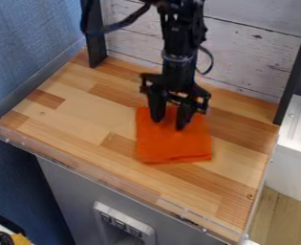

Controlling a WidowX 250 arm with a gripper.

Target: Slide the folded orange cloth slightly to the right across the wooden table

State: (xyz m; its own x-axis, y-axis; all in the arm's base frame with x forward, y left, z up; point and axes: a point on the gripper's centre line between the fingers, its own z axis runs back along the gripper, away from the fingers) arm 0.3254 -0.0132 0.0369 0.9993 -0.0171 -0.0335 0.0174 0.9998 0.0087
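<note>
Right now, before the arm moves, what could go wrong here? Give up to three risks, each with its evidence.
1. The gripper stands open over the cloth's far part, so closing might bunch it or slip off.
2. The cloth looks folded; a pinch may catch only the top layer.
3. A cable arcs from the arm towards the black left-hand post and could snag.

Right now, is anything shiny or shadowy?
In the camera view, small glints on the clear rim; only soft, faint shading by the lower edge of the orange cloth; the gripper so dark its parts blend together.
</note>
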